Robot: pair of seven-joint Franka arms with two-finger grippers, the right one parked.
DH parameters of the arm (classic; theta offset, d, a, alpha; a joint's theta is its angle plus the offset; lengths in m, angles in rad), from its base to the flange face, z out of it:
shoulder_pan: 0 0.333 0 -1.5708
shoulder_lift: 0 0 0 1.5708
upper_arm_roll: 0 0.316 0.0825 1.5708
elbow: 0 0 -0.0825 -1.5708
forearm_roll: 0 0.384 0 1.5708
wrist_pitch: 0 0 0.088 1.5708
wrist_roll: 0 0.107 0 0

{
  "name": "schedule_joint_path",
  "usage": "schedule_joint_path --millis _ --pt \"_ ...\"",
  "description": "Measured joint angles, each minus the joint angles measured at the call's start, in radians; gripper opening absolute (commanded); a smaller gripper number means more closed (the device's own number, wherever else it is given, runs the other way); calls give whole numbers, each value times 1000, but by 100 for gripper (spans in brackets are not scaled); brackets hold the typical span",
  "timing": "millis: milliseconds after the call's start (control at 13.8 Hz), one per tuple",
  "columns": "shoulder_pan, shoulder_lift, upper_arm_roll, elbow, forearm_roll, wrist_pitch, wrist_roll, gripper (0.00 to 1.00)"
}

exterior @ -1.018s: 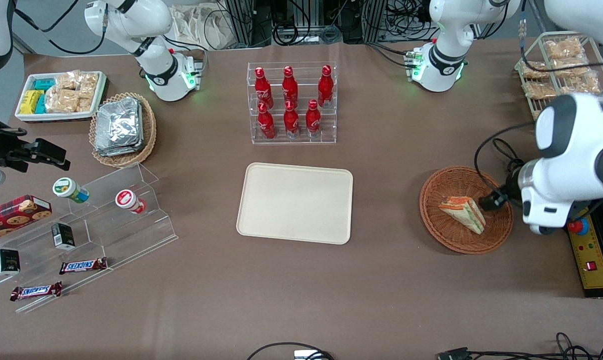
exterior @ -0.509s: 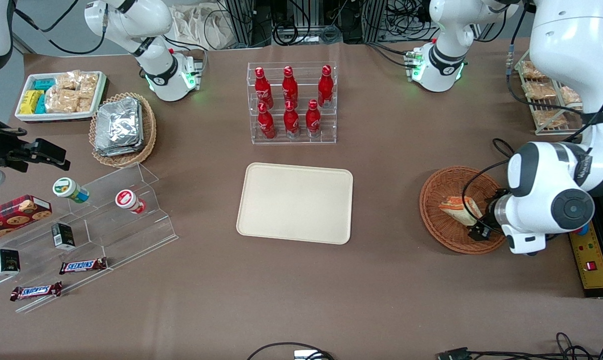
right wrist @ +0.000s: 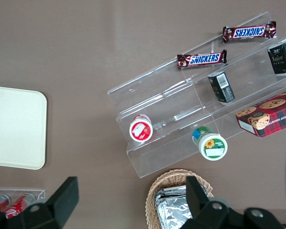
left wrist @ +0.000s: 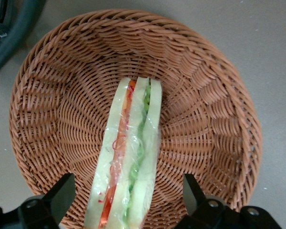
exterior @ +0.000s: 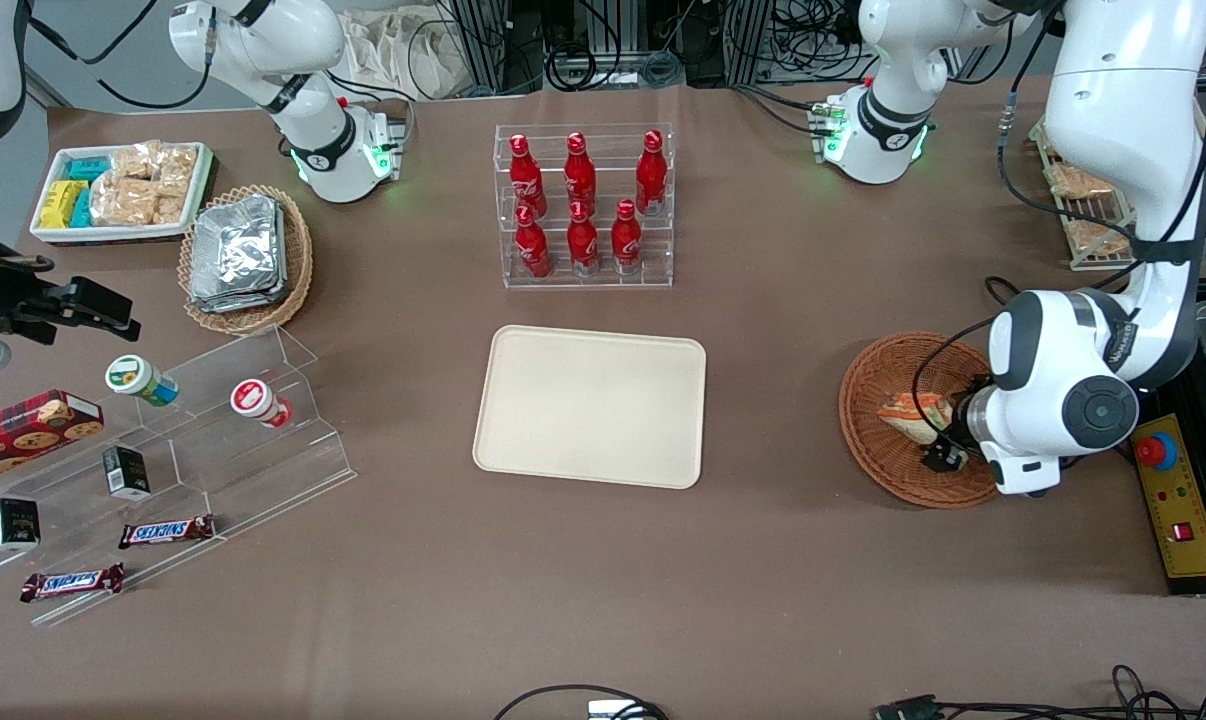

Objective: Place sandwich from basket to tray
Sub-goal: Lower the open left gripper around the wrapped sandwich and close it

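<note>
Front view, sandwich: the sandwich lies in the basket, which sits near the working arm's end of the table.
Front view, gripper: the gripper hangs low over the basket, right above the end of the sandwich that is nearer to the front camera. The arm hides part of it.
Front view, tray: the tray sits in the middle of the table, well apart from the basket.
Left wrist view, sandwich: the sandwich stands on its thin edge in the basket. It looks wrapped in shiny clear film.
Left wrist view, jaws: the jaws are spread wide. One finger is on each side of the sandwich, and neither touches it. The gripper holds nothing.
Left wrist view, risk: the film looks slippery, so I think the sandwich could slide out when it is lifted.
Left wrist view, risk two: a hard squeeze could squash the soft bread. A finger that goes too low could hit the woven bottom and push the basket.
Right wrist view, tray: a large part of the tray shows here. The sandwich is not in this view.
</note>
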Motion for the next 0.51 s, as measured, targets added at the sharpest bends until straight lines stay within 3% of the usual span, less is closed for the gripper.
schedule_joint_path --millis 509 --pt "3 1 2 -85 0 112 0 100"
